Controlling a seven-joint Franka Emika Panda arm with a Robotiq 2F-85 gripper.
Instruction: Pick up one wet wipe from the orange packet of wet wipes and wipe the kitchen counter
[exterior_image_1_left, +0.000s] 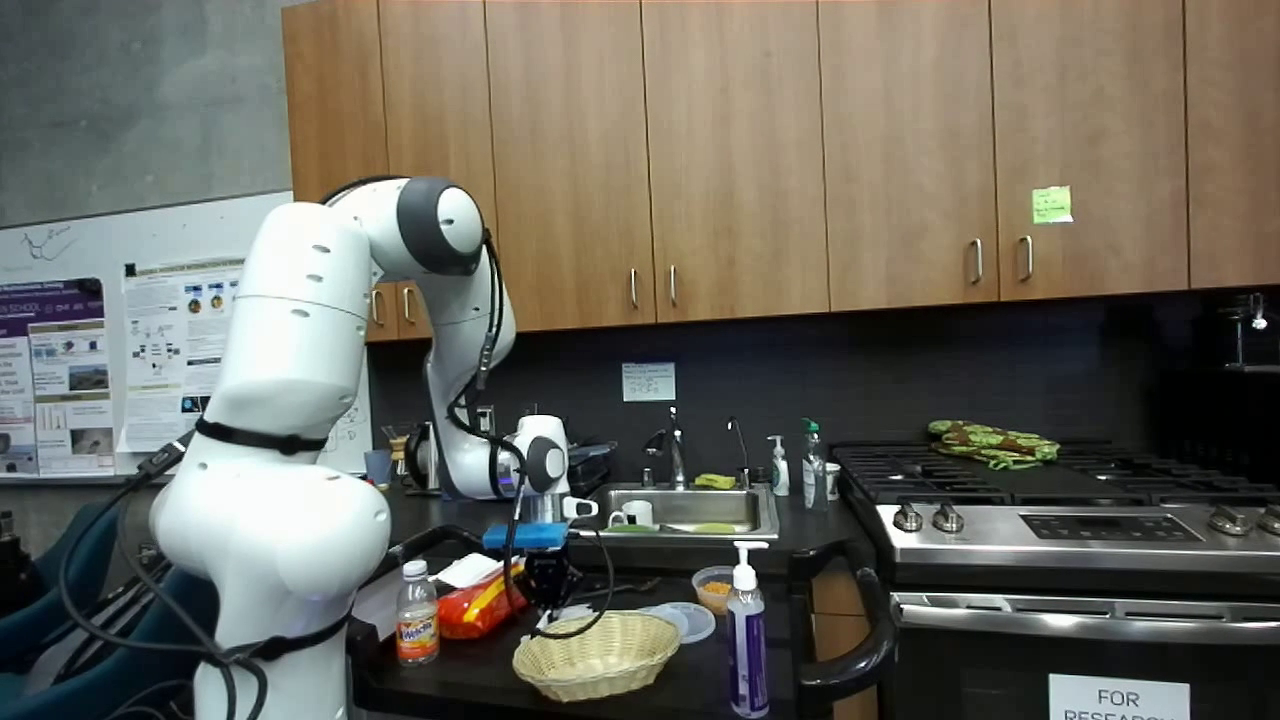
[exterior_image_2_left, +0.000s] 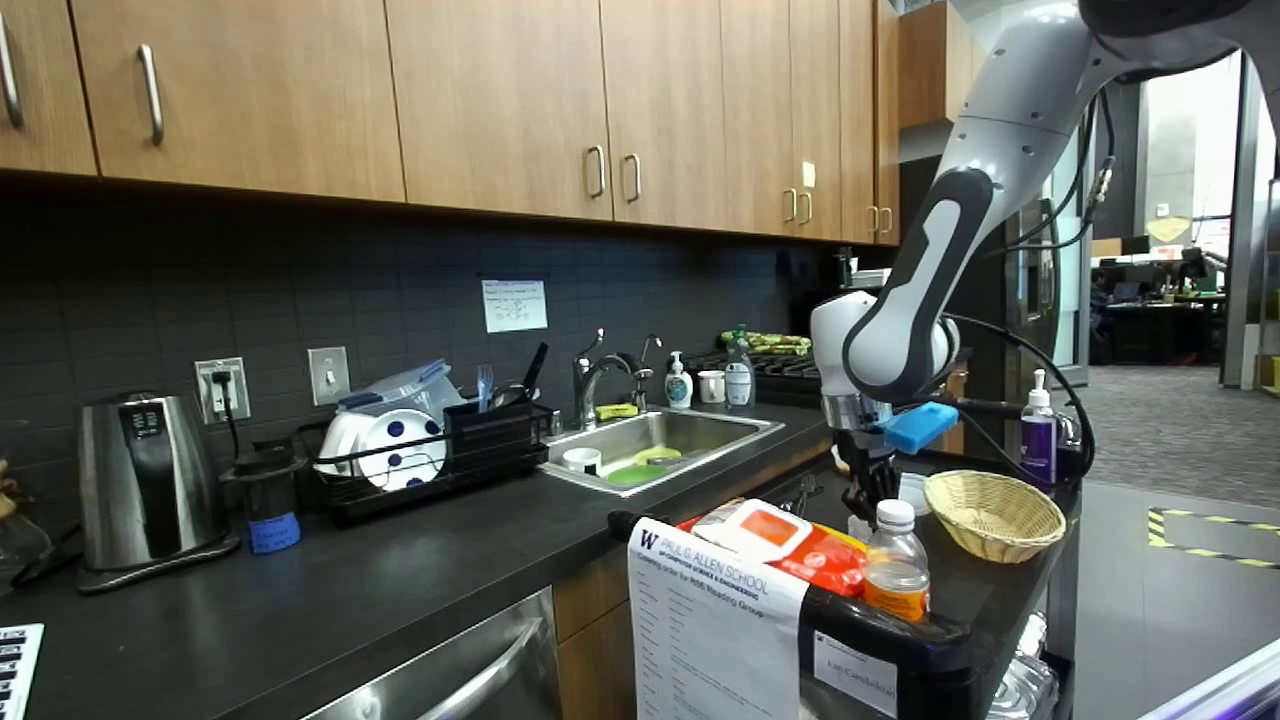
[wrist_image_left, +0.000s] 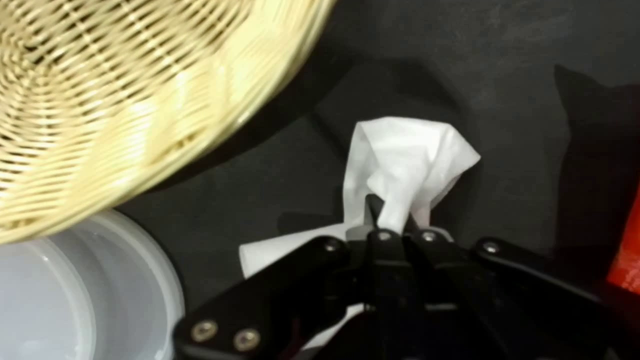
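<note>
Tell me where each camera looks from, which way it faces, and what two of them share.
In an exterior view: set back from the cabinets, facing them nearly squarely; most of the robot arm shows.
In an exterior view: near the kettle, facing slantwise along the kitchen counter; only the arm's outer part shows.
Wrist view: on the arm, facing down onto a white wipe; the gripper shows at the bottom, pinching it.
Both exterior views share the sink and wicker basket.

Wrist view: basket (wrist_image_left: 135, 105), upper left, woven wicker, ridged, light sheen; wet wipe (wrist_image_left: 407, 145), centre, thin, cloth-like, creased, matt; desk (wrist_image_left: 510, 45), upper right, smooth, matt. Both exterior views: cupboards (exterior_image_2_left: 500, 100), along top, wood-grained, smooth, low sheen; sink (exterior_image_2_left: 700, 434), near middle, satin metal; orange packet (exterior_image_2_left: 825, 562), lower half, shiny plastic; kitchen counter (exterior_image_2_left: 300, 605), smooth, matt.
</note>
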